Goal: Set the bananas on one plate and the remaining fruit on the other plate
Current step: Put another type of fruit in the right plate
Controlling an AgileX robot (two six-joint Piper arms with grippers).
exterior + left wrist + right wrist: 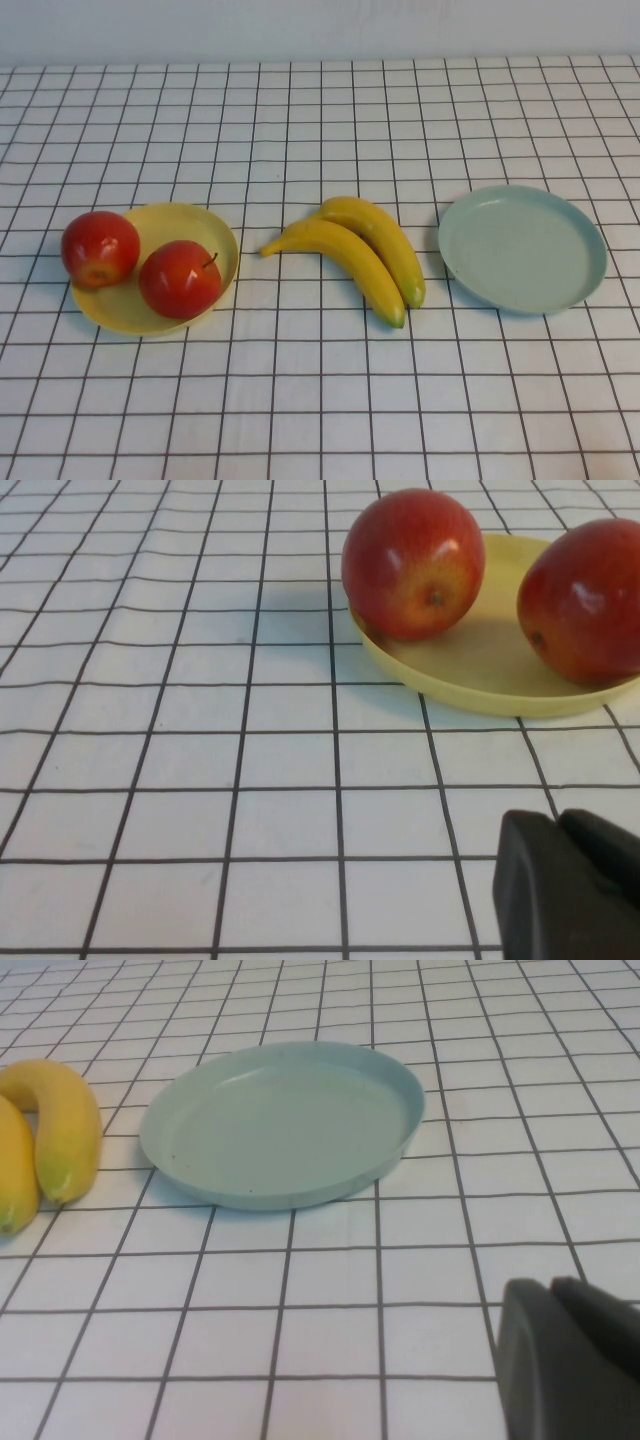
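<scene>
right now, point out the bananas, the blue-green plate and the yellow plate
bananas (365, 250), high view, middle of the front banana
blue-green plate (522, 248), high view, its bare centre
yellow plate (195, 222), high view, bare inner surface behind the apples

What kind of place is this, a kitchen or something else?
Probably a robot test table, not a kitchen: a grid-patterned cloth, two apples on a yellow plate, bananas beside a blue-green plate. The left gripper and right gripper wait at the near edge.
</scene>
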